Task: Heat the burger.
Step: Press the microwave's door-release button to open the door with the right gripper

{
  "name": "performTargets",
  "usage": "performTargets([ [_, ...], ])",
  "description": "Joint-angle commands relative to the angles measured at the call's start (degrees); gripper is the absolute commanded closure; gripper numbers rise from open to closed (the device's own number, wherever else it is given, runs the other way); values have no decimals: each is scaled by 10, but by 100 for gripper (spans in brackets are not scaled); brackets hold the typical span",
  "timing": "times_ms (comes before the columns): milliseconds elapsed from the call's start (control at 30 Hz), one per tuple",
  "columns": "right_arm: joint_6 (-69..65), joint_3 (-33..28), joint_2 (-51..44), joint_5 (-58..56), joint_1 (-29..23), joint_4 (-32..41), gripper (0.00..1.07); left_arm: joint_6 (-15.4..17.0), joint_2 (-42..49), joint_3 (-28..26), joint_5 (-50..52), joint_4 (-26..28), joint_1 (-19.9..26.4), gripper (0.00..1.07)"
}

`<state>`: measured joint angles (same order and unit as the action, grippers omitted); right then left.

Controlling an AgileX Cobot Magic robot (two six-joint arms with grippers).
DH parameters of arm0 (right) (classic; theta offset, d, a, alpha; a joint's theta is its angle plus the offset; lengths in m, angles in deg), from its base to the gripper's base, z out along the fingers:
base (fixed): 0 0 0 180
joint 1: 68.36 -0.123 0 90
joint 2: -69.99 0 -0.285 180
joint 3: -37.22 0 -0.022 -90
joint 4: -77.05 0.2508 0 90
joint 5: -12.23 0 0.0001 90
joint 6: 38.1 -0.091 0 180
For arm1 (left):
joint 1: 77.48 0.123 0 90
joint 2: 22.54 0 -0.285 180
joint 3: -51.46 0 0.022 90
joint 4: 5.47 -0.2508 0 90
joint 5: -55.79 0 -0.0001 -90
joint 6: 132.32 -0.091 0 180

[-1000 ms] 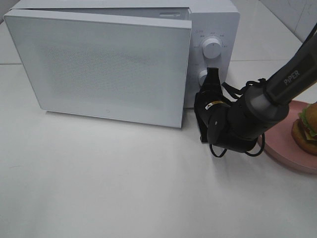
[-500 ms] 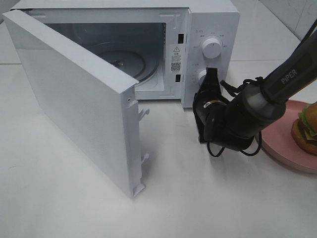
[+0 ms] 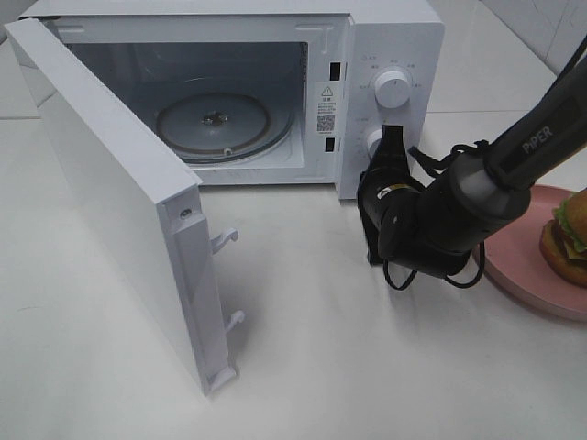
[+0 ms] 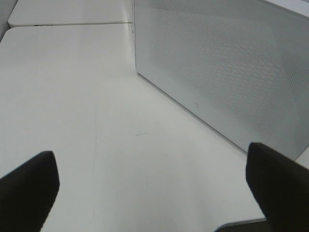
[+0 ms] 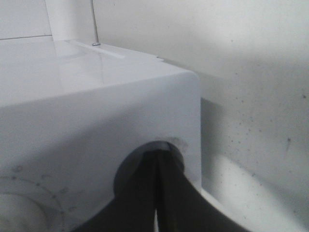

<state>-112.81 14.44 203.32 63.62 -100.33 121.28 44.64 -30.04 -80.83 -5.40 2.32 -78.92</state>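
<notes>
At the right edge of the exterior view the burger stands on a pink plate, partly cut off by the frame. The white microwave has its door swung wide open to the left, showing the glass turntable with nothing on it. My right gripper is shut, its tips pressed against the lower round button of the control panel; the right wrist view shows the closed fingers in that button's recess. My left gripper is open above bare table, facing the door's outer face.
The upper dial sits above the pressed button. The open door juts toward the table's front left, its latch hooks sticking out. The right arm lies between the microwave and the plate. White tabletop fills the front.
The microwave door has swung from almost closed to wide open, toward the left. The right gripper has stayed shut at the lower button. The burger and plate have not moved.
</notes>
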Motion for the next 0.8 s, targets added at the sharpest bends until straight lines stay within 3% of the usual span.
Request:
performTargets([
  [33,-1,22,-9,78,18,-43,107,1,10,0,1,-1,2,9],
  [433,28,-40,-49,17,17,-57,107,1,10,0,1,-1,2,9],
  [800,65,-98,-120,-111,17,-91,107,1,10,0,1,-1,2,9],
])
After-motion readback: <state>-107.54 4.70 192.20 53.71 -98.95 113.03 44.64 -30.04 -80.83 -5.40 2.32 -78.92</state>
